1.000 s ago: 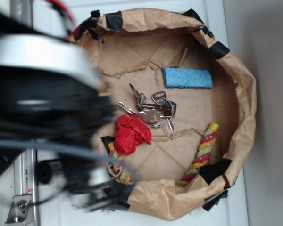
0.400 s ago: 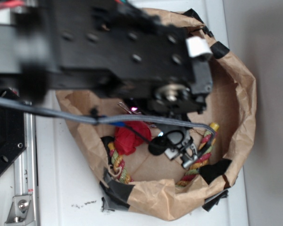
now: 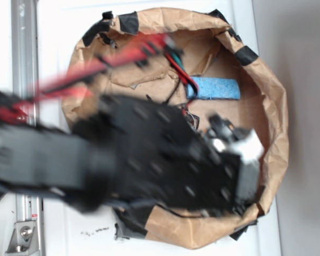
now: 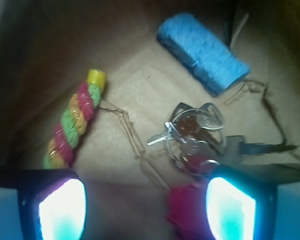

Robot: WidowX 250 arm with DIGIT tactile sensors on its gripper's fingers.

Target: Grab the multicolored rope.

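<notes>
In the wrist view the multicolored rope (image 4: 75, 122) lies diagonally on the brown paper floor. It is a thick twist of red, yellow and green with a yellow tip at its top end. Its lower end runs down behind my left finger (image 4: 60, 207). My gripper (image 4: 145, 210) is open and wide, with bare paper and the edge of a red wad (image 4: 187, 205) between its fingers. It holds nothing. In the exterior view my blurred black arm (image 3: 165, 160) covers the rope and the fingers.
A bunch of silver keys (image 4: 195, 135) lies right of the rope, just above my right finger. A blue sponge (image 4: 202, 52) (image 3: 212, 88) sits further back. Crumpled brown paper walls (image 3: 274, 122) with black tape ring the whole area.
The arm has swung from the upper part of the paper basin down to its lower right. It now hides the rope, red wad and keys in the exterior view.
</notes>
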